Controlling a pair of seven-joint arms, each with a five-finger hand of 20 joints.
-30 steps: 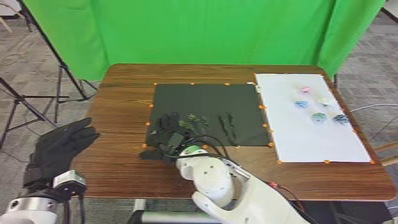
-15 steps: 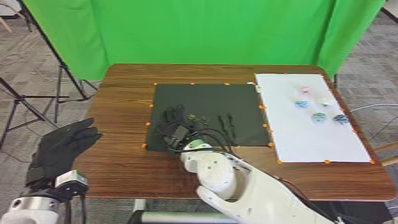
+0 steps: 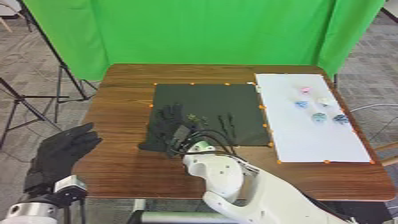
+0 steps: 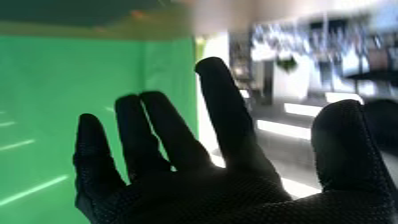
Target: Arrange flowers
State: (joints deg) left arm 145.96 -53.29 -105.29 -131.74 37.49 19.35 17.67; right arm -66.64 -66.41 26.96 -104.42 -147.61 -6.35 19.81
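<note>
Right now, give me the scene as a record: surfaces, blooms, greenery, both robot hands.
table: brown wood
sheets: black sheet; white sheet to its right
blooms: pink, light blue, white, blue-green, dark blue
bloom_location: white sheet, loosely grouped
greenery: green sprigs and dark stems, black sheet
right_robot_hand: right robot hand over black sheet's left part, fingers straight, holding nothing
left_robot_hand: left robot hand at table's left edge, fingers relaxed, empty
</note>
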